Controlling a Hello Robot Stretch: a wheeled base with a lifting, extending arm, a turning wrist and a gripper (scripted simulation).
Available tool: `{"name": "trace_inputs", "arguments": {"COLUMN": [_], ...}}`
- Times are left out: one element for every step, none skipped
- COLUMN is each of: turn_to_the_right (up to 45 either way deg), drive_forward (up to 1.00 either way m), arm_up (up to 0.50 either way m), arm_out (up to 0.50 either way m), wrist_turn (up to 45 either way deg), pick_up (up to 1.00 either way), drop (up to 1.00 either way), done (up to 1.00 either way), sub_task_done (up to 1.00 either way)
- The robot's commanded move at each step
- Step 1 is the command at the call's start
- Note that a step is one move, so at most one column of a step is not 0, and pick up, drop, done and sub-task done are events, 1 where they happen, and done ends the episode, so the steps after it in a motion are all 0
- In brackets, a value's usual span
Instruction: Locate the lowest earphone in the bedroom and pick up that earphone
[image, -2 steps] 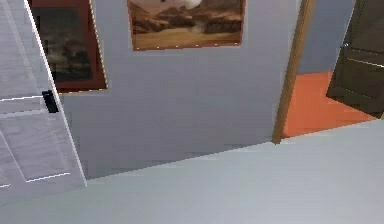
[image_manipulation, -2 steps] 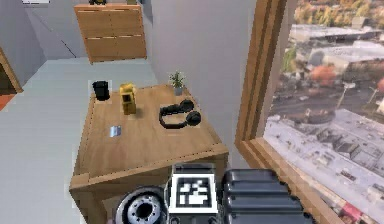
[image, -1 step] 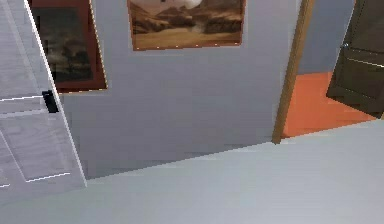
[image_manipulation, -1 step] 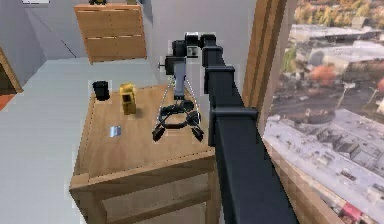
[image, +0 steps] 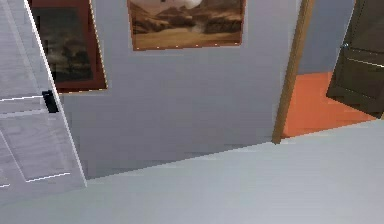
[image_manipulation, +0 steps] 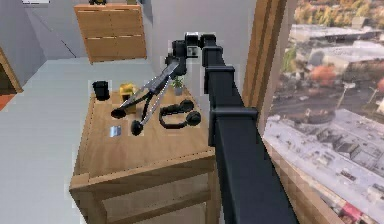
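Since the arm (image_manipulation: 235, 130) reaches along the worktop's (image_manipulation: 150, 165) right side, presumably to set the pincer (image_manipulation: 136, 116) among the items, we place the earphone (image_manipulation: 180, 116), a dark loop, just right of it. The pincer holds nothing, we can tell.

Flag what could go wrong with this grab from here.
The gripper reaches among small things on the wooden table: a sweep might knock the dark cup or the yellow thing. The black earphone shows to its right in the picture, so a lift may come up empty.
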Motion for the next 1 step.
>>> {"name": "trace_inputs", "arguments": {"turn_to_the_right": [0.0], "drive_forward": [0.00], "arm_up": [0.00], "arm_out": [0.00], "wrist_turn": [45.0], "pick_up": [0.00], "drop": [0.00], "done": [0.00], "sub_task_done": [0.00]}}
